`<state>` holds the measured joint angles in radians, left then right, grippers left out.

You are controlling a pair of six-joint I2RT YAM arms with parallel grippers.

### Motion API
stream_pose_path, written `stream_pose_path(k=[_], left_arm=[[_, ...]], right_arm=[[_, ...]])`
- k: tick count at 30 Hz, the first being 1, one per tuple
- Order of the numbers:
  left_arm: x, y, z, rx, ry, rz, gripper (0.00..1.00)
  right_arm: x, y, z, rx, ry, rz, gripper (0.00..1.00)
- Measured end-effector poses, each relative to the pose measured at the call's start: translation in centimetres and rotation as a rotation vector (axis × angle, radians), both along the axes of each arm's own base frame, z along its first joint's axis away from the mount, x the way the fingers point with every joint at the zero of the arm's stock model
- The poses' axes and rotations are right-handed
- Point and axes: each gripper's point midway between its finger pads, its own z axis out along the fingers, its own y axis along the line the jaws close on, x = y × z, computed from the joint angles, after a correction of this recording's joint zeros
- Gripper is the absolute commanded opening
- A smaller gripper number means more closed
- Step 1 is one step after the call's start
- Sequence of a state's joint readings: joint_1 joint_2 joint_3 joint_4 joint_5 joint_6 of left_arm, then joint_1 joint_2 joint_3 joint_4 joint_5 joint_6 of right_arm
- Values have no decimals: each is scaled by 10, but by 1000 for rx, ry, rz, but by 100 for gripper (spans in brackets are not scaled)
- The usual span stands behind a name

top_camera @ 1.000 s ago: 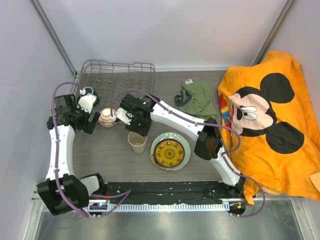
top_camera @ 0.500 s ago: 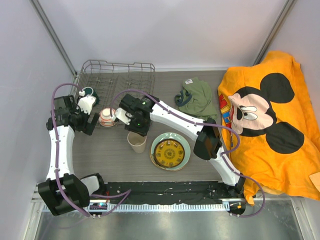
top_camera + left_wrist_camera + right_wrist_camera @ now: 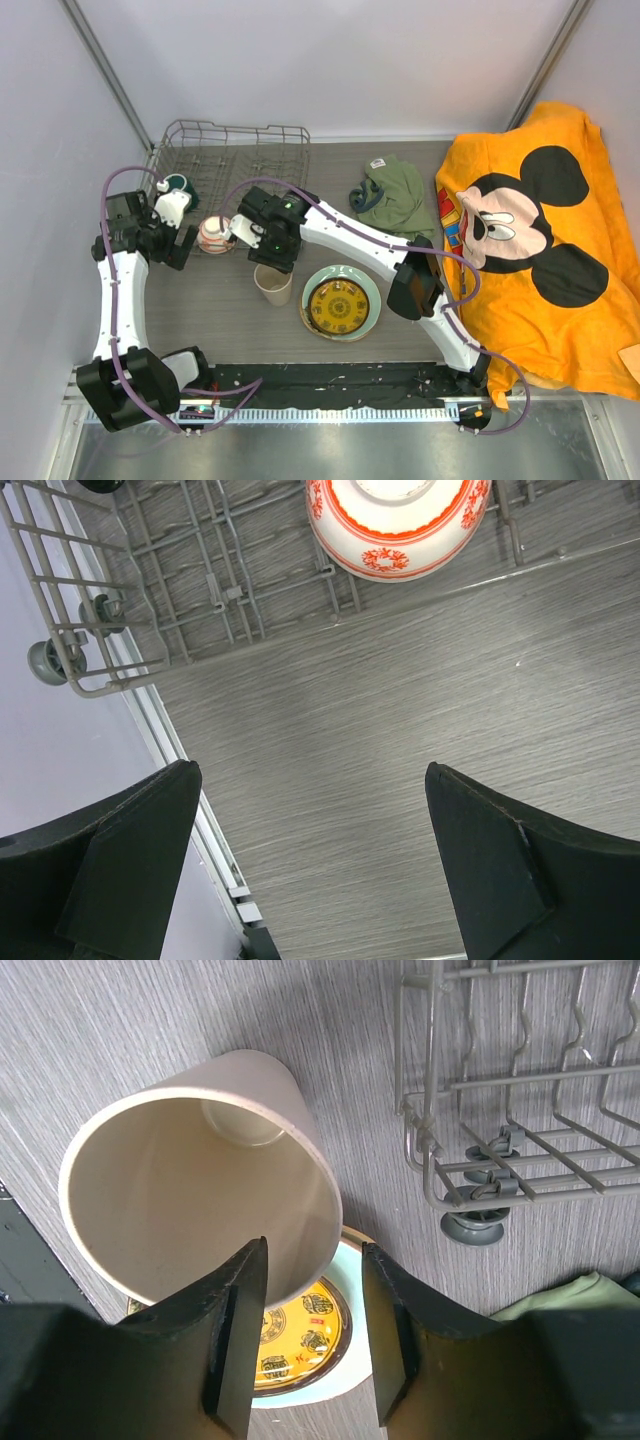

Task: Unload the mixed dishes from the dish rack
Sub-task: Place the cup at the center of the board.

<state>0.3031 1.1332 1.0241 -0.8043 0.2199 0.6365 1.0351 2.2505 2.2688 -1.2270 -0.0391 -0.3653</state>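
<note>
The grey wire dish rack [image 3: 232, 160] [image 3: 150, 600] [image 3: 520, 1080] stands at the back left. A dark green mug [image 3: 178, 183] sits inside it, and a red-and-white bowl [image 3: 213, 235] [image 3: 398, 525] rests at its front edge. The beige cup [image 3: 274, 285] [image 3: 180, 1190] stands upright on the table. My right gripper [image 3: 272, 262] [image 3: 312, 1255] straddles its rim; a gap shows between the outer finger and the cup wall. The yellow plate [image 3: 338, 305] [image 3: 300, 1345] lies on the pale green plate [image 3: 368, 285] [image 3: 345, 1380]. My left gripper [image 3: 185, 243] [image 3: 310, 770] is open over bare table just short of the bowl.
An olive-green cloth [image 3: 390, 195] lies behind the plates. A large orange cartoon-mouse towel [image 3: 540, 240] covers the right side. The left wall runs close beside the left arm and the rack.
The right jaws have spread wider around the cup's rim. Both arms have barely moved, and the cup stays in place.
</note>
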Motion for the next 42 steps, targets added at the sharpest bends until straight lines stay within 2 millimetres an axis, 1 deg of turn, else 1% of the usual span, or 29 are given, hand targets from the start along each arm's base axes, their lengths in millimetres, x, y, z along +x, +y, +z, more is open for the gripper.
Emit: stream_pose_path(k=[7,10,13,20,22,27,29,30,31,33,37,39,40,42], left_arm=[[1,-5,-1,-27,-2,-10,100],[2,-8,-3,-51,2,-10,100],[4,-11,-2,-72,-1,-11,100],[12,-18,9,-117,-42,-8,100],[16,-18,13,-127,-61,-3,100],[30,-18,24,-160,-90,26,100],[39,-16,27,-175,-90,42,100],[43,-15,28,-182,-89,52,100],[49,-13,29,-190,-89,61,100],[58,-10,30,-204,-89,84,100],[80,-2,28,-226,-83,142,100],[93,4,27,-235,-84,174,100],[101,8,25,-236,-84,195,100],[112,12,23,-237,-81,219,100]], right_arm=[[2,-1,1,-2,-10,-6,53],[2,-2,8,7,-20,-8,54],[2,-3,23,35,-41,-10,55],[3,-10,78,136,-123,-23,57],[3,-13,91,159,-148,-30,60],[10,-22,115,196,-200,-58,63],[14,-26,119,207,-209,-73,64],[16,-29,121,213,-213,-85,66],[20,-35,121,214,-213,-103,70],[28,-44,122,220,-215,-136,72],[46,-71,115,213,-217,-207,73],[54,-86,111,212,-225,-241,76],[56,-93,108,208,-227,-256,76],[59,-101,105,211,-232,-273,78]])
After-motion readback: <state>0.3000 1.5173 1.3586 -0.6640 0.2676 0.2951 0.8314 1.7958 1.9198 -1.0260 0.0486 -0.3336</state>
